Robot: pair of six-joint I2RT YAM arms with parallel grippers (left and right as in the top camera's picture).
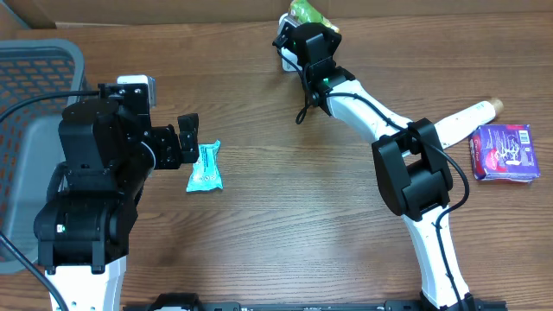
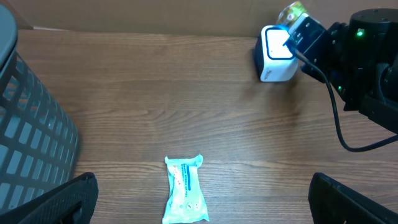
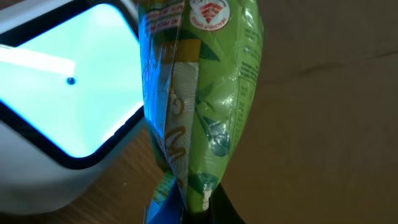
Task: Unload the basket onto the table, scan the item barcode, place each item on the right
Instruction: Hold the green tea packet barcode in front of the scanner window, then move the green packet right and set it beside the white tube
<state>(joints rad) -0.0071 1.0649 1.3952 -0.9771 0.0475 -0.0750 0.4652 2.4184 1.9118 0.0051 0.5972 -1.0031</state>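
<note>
Clamping the right gripper (image 1: 304, 29) on a crinkly green plastic snack packet (image 3: 202, 93), holding it just beside the glowing cyan window (image 3: 74, 106) of a white boxy scanner (image 2: 276, 56). Holding the left gripper (image 1: 183, 141) wide apart near a teal foil wrapper (image 1: 206, 168).

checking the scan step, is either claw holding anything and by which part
The right claw holds the green packet by one end, beside the scanner. The left claw is open and empty.
</note>
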